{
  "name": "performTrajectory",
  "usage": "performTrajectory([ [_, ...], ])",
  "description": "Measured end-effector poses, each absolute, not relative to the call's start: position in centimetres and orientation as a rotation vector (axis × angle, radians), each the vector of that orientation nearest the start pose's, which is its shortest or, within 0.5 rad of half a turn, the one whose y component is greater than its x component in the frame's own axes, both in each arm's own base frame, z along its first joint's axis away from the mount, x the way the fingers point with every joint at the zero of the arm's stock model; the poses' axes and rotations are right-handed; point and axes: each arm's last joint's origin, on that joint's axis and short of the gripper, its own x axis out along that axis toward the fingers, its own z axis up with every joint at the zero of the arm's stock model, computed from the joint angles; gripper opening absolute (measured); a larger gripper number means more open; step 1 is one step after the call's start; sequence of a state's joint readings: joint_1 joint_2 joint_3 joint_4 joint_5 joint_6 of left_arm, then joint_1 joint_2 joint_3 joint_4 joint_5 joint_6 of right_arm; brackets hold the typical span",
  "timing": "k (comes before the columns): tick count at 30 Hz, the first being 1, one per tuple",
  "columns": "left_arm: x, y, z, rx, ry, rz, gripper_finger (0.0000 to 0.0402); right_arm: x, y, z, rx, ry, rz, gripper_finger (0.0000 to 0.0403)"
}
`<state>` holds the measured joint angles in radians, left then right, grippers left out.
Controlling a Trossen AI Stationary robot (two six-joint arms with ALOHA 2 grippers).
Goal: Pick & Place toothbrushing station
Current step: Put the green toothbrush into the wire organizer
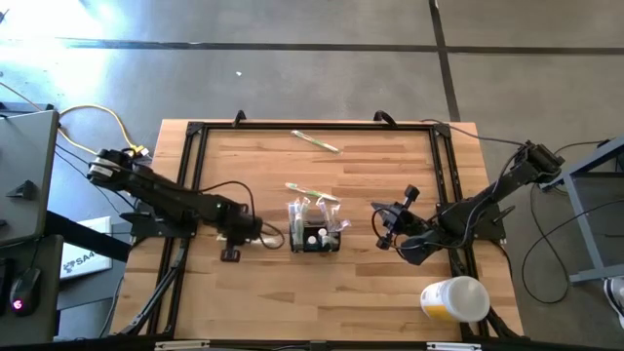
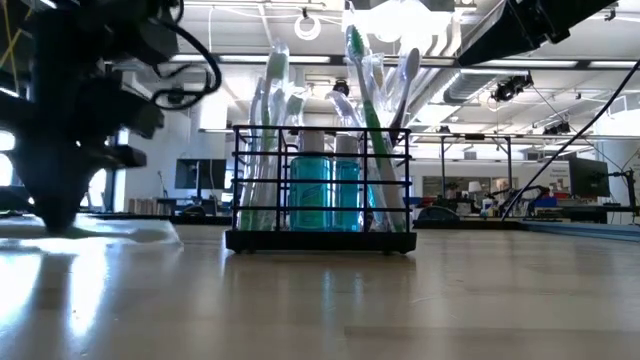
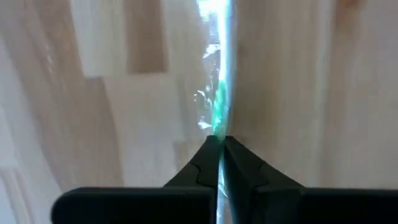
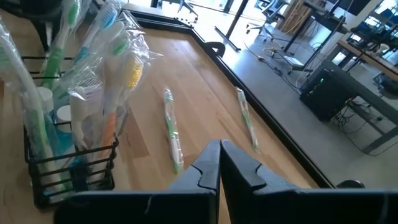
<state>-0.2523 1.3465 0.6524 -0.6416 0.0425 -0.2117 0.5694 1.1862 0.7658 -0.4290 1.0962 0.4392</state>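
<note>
My left gripper [image 3: 219,144] pinches a wrapped toothbrush [image 3: 219,93] on the worktop [image 1: 244,292] — beside the caddy [image 1: 314,234]. My right gripper [image 4: 219,149] is pressed together — holding nothing.

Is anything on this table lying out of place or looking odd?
Yes. Two wrapped toothbrushes lie loose outside the black caddy: one just behind it, another near the table's far edge. A white-and-yellow cup stands upright at the right front corner.
</note>
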Motion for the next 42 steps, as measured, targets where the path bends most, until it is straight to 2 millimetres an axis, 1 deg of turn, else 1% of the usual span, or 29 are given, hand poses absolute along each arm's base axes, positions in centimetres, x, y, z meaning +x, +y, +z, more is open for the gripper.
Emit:
performTrajectory([
  [4,19.9,-6.4,17.4,-0.028,1.385,-0.056,0.0006,20.1,9.9,24.2,-0.238,0.464,-0.582,0.0002],
  [9,20.1,-7.9,19.4,-0.02,1.332,-0.089,0.0005,20.2,9.9,24.1,-0.226,0.485,-0.546,0.0002],
  [13,20.3,-8.6,20.3,0.016,1.304,-0.095,0.0003,20.3,10.0,24.2,-0.223,0.478,-0.54,0.0002],
  [19,20.3,-8.9,21.0,0.008,1.304,-0.075,0.0002,20.5,10.3,24.3,-0.208,0.498,-0.463,0.0002],
  [23,20.4,-9.6,22.4,0.003,1.304,-0.08,0.0001,20.5,10.3,24.3,-0.204,0.491,-0.46,0.0002],
  [30,20.3,-11.8,26.5,0.067,1.207,-0.125,0.0001,20.7,10.5,24.4,-0.223,0.494,-0.42,0.0002],
  [33,20.1,-12.7,28.1,0.107,1.158,-0.131,0.0,20.9,10.8,24.6,-0.237,0.501,-0.338,0.0002],
  [37,19.7,-13.8,30.0,0.148,1.084,-0.161,0.0,21.3,11.2,25.1,-0.239,0.469,-0.258,0.0005],
  [40,19.7,-14.5,30.9,0.204,1.018,-0.213,0.0,21.5,11.4,25.3,-0.256,0.457,-0.214,0.0021],
  [42,20.0,-14.7,31.1,0.241,0.977,-0.25,0.0,21.6,11.5,25.5,-0.249,0.447,-0.181,0.0042],
])
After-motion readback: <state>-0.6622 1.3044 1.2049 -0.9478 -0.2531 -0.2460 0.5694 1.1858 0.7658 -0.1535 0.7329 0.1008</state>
